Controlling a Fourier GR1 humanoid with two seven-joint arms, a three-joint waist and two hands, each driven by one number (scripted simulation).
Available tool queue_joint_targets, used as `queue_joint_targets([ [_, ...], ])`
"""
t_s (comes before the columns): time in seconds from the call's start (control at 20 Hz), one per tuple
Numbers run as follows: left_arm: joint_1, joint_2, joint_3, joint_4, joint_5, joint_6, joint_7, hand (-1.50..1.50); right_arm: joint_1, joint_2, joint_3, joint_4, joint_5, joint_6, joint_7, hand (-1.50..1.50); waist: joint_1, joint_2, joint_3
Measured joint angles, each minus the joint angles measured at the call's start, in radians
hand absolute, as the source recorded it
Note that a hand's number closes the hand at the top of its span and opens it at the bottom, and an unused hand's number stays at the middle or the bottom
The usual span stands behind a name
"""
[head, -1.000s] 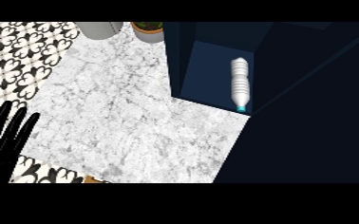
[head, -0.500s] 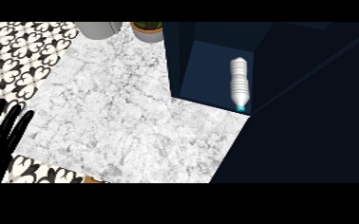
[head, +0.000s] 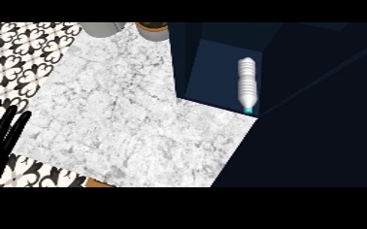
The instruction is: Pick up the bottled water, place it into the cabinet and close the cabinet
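**Bottle lying in the cabinet, my left hand slipping off to the side**

At the table's (head: 129, 121) left edge my left hand (head: 13, 126) shows only as dark straight fingers, spread apart and holding nothing. A second ago more of it stood over the marble; it has drawn further out past that edge since. My right hand is nowhere in view, so I cannot tell how it stands.

Along the table's far edge sit a grey pot (head: 104, 28) and, just beside it, a brown-rimmed pot (head: 152, 29), both cut off by the top of the view.

Right of the marble lies the bottle (head: 247, 85), on its side in the blue recess of the cabinet (head: 208, 63), cap (head: 247, 110) towards me, near the recess's right wall. It has not shifted over the last second. I judge the placing done and only the closing left.

The marble is bare between my hand and the cabinet, so there is open room to cross. The dark panel (head: 315, 126) on the right may be the door; I cannot tell for sure.
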Motion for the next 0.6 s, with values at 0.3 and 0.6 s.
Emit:
queue_joint_targets([
  [0.3, -0.016, 0.008, 0.006, -0.002, 0.003, -0.015, 0.002, -1.5, -0.01, 0.025, 0.001, 0.031, -0.072, 0.005, 0.009, 1.5, 0.031, 0.02, 0.001],
  [0.6, -0.025, 0.013, 0.01, 0.005, 0.007, -0.025, 0.006, -1.5, -0.042, 0.069, -0.002, 0.062, -0.132, -0.007, 0.039, 1.5, 0.033, 0.022, 0.002],
])
